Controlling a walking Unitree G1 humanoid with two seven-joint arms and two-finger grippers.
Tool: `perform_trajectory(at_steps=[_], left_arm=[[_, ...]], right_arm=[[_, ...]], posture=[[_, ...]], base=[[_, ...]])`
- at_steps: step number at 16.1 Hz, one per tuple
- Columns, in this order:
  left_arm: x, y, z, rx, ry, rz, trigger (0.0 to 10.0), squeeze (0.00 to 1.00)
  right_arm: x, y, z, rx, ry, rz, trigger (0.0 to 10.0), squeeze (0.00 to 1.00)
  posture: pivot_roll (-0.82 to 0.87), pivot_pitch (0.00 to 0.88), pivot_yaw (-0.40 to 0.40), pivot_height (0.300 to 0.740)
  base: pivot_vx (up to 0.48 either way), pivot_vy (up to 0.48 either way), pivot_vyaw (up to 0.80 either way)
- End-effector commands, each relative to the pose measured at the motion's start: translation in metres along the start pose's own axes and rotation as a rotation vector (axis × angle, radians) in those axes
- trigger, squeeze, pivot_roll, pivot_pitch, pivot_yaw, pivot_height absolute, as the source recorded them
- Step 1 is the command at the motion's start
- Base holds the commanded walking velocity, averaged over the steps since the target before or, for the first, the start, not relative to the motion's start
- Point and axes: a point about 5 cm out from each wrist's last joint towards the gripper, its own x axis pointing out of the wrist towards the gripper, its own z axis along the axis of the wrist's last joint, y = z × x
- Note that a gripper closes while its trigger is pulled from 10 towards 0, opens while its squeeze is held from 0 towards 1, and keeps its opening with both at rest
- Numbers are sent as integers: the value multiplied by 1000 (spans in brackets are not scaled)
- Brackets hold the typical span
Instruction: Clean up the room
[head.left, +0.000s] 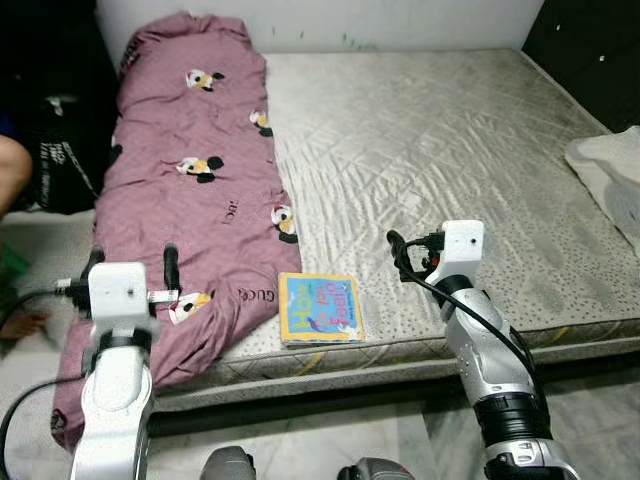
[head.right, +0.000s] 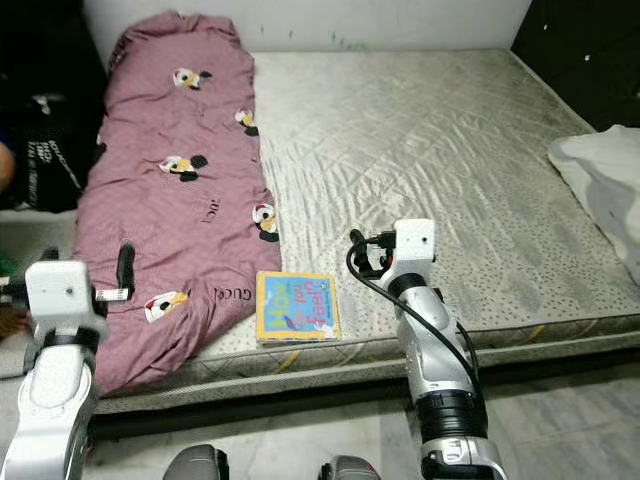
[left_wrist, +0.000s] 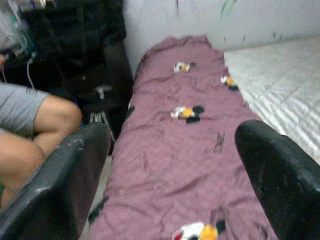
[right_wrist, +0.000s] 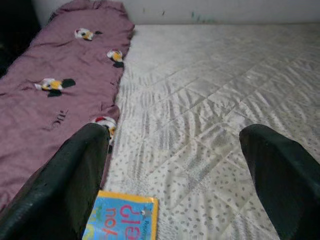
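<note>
A mauve blanket (head.left: 190, 170) printed with cartoon figures lies along the left side of a bare grey mattress (head.left: 450, 140), and its near end hangs over the front edge. A bright blue and yellow picture book (head.left: 320, 308) lies flat at the mattress's front edge, beside the blanket. My left gripper (left_wrist: 170, 185) is open above the near end of the blanket, with nothing between its fingers. My right gripper (right_wrist: 170, 175) is open over the mattress, just right of the book (right_wrist: 122, 222), and holds nothing.
A white cloth (head.left: 610, 170) lies at the mattress's right edge. A person's bare leg (left_wrist: 35, 120) is at the far left beside dark bags (head.left: 60, 150). Pale floor (head.left: 400, 440) runs along the front of the bed.
</note>
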Motion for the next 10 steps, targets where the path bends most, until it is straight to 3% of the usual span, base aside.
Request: perform_trajectory(at_steps=[1, 6, 10], left_arm=[[-2, 1, -4, 5, 14, 16, 10000, 0], [0, -1, -9, -3, 38, -1, 10000, 0], [8, -11, -5, -23, 22, -26, 10000, 0]], right_arm=[[0, -4, -3, 12, 22, -9, 10000, 0], [0, -7, -6, 57, 20, -22, 10000, 0], [1, -8, -3, 54, 8, -17, 10000, 0]], posture=[[53, 83, -61, 740], [24, 72, -35, 740], [7, 64, -33, 700]], base=[[0, 0, 0], [0, 0, 0], [0, 0, 0]])
